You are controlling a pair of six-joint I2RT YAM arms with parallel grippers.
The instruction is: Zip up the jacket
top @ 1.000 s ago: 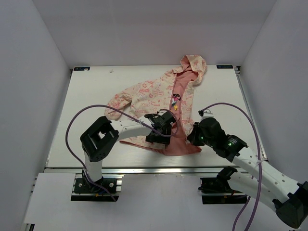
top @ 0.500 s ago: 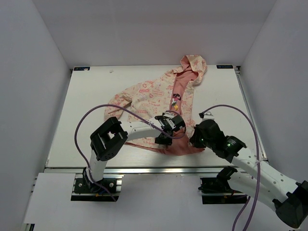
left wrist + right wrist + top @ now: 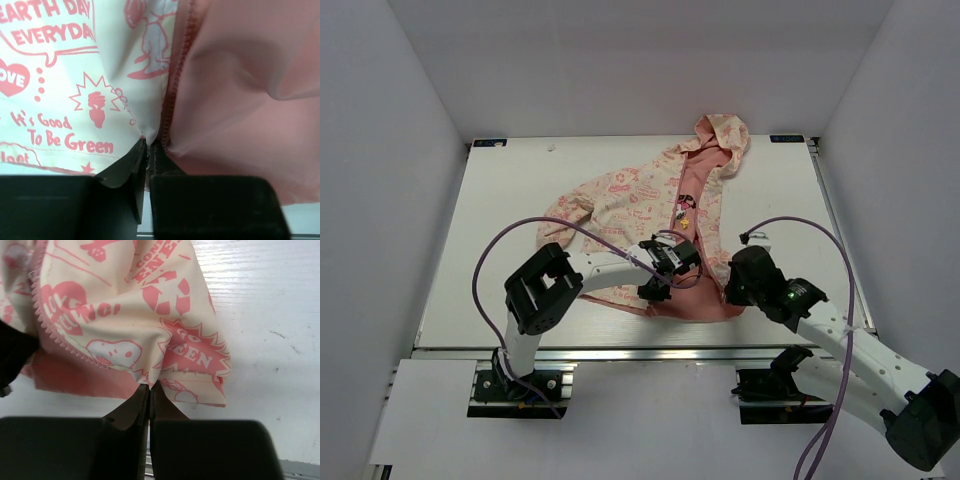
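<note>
The jacket lies spread on the table, cream with pink print, hood at the far right, and its front is open on salmon-pink lining. My left gripper is at the jacket's near hem. In the left wrist view it is shut on the fabric edge where the zipper teeth meet the printed panel. My right gripper is on the other front panel. In the right wrist view it is shut on that cream hem, with the zipper teeth to its left.
The white table runs to the grey walls on three sides, and a metal rail lines the near edge. Purple cables loop over both arms.
My left gripper stayed at the zipper edge and closed on the fabric. The right gripper kept its hold and shifted slightly right.
</note>
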